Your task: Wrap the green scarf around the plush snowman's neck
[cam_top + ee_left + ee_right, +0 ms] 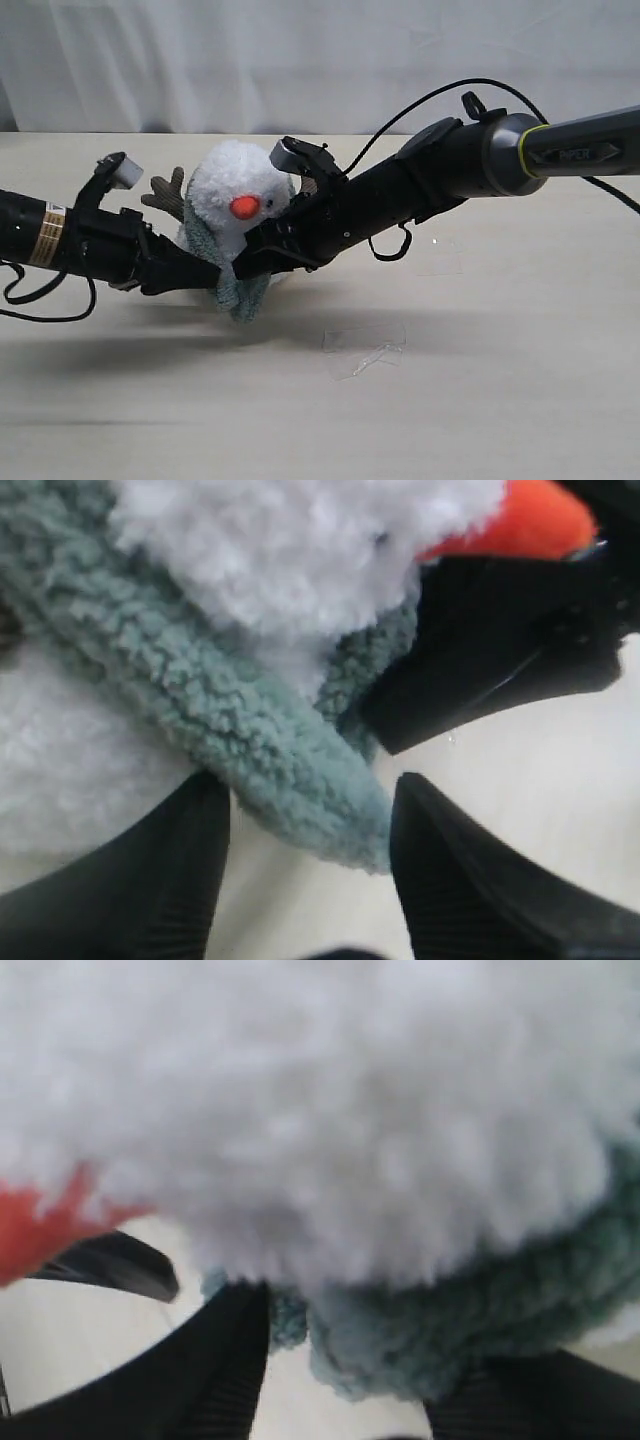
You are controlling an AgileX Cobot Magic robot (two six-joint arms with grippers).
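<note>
Exterior view: plush snowman [235, 190] left of centre, green scarf [243, 292] at its neck; left claw [205, 272] and right claw [250, 260] meet there to arrange it; right arm [575, 155] reads "PIPER". Left wrist view: left claw [312, 790] open, straddling a scarf end. Right wrist view: right claw [350, 1360] flanks a scarf fold; grip cannot be told.

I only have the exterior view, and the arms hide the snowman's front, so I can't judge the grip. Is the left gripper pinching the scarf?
Observer: No. The left wrist view shows the green scarf with its rounded end lying between the fingers of the left gripper, which stand apart.
Operator: And the right gripper?
Observer: The right gripper is apart too, with a scarf bunch between its fingers and the table showing beside one.
Operator: Is the scarf under the head?
Observer: Yes, it runs just beneath the plush snowman's head.
</note>
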